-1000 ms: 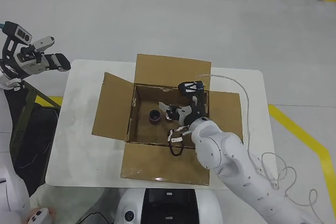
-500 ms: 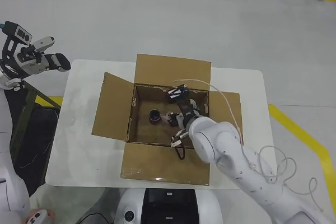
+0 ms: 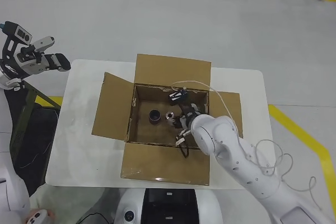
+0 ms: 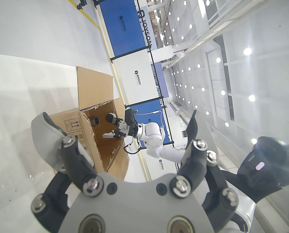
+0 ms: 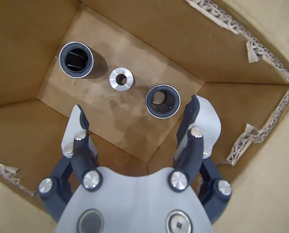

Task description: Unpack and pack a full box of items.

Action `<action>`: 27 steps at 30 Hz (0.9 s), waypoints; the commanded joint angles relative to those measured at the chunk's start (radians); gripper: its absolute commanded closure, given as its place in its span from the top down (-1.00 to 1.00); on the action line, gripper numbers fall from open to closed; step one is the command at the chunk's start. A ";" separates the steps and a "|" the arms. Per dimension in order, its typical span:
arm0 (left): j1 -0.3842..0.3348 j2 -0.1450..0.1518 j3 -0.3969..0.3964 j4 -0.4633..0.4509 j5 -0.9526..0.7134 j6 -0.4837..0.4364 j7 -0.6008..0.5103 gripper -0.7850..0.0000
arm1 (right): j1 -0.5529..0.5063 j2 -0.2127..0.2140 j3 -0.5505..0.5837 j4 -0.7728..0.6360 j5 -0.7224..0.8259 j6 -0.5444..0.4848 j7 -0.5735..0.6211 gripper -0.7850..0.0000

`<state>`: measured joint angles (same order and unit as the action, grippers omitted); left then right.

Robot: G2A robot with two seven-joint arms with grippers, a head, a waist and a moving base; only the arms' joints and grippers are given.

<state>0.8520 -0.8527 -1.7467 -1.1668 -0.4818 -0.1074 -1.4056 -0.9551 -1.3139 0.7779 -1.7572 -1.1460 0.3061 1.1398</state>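
Here, the right hand (image 5: 134, 104) hangs open and empty inside the box (image 5: 25, 13), above a tall sleeve (image 5: 76, 59), a silver collar (image 5: 121, 79) and a short sleeve (image 5: 162, 101) lined up on the box floor. The left hand (image 3: 50, 60), also open, is well away from the box, past the counter (image 3: 78, 157) edge.

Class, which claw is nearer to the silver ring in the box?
Right. The right claw hangs open inside the box, over the silver ring. The left claw is off beyond the table corner, well outside the box.
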 commanded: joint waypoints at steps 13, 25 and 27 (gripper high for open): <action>0.000 0.000 0.000 0.000 0.000 0.000 0.000 1.00 | 0.033 -0.030 -0.008 0.111 -0.019 0.020 0.017 0.67; 0.000 0.000 0.000 0.000 0.000 0.000 0.000 1.00 | 0.031 -0.048 0.009 0.186 0.004 -0.005 -0.022 0.50; 0.000 0.000 0.000 0.000 0.000 0.000 0.000 1.00 | 0.031 -0.051 0.012 0.196 0.013 -0.011 -0.030 0.44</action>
<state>0.8520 -0.8527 -1.7467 -1.1668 -0.4818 -0.1074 -1.4056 -0.9239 -1.3635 0.7888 -1.5658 -1.1371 0.2977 1.1133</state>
